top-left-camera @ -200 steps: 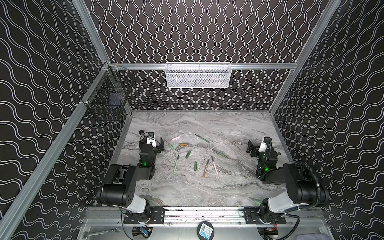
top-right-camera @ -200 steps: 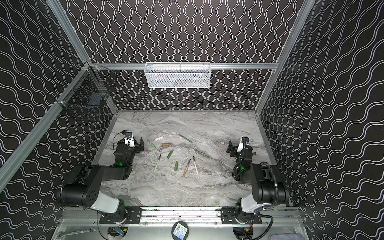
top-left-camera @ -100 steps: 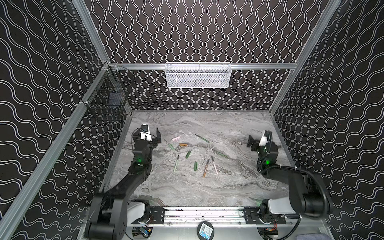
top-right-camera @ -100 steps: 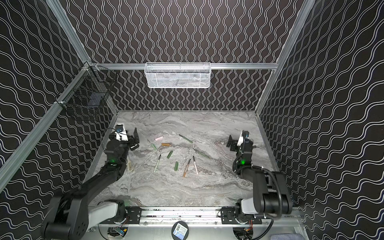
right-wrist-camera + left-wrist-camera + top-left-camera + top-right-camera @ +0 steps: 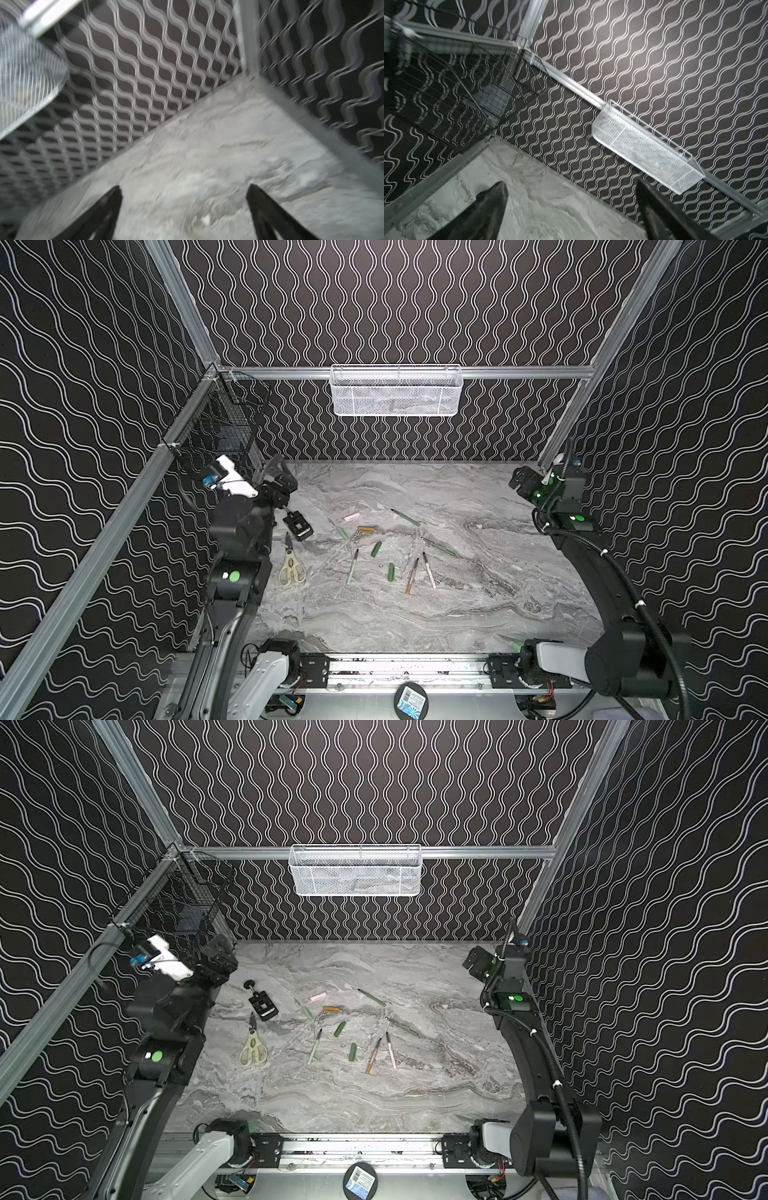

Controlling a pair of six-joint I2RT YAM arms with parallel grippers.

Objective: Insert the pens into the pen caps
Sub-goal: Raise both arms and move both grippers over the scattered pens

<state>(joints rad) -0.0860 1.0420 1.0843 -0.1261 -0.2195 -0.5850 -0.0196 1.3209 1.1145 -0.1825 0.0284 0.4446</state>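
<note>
Pens (image 5: pixel 353 566) and pen caps (image 5: pixel 376 549) are seen in both top views, laid loose in the middle of the gray bench (image 5: pixel 415 622). No pen is pushed into a cap. Scissors (image 5: pixel 291 570) and a small black clamp (image 5: pixel 298 526) are laid to the left of them. The left end effector (image 5: pixel 282 481) is held up near the back left corner, and the right end effector (image 5: pixel 523 483) near the back right corner, both well apart from the pens. A white basket (image 5: pixel 396 391) is hung on the back wall.

In the left wrist view, the fingers (image 5: pixel 494 199) of the left end effector are seen spread wide apart and empty.

In the right wrist view, all is blurred, but the fingers (image 5: pixel 110 201) of the right end effector are seen apart too, and empty.
</note>
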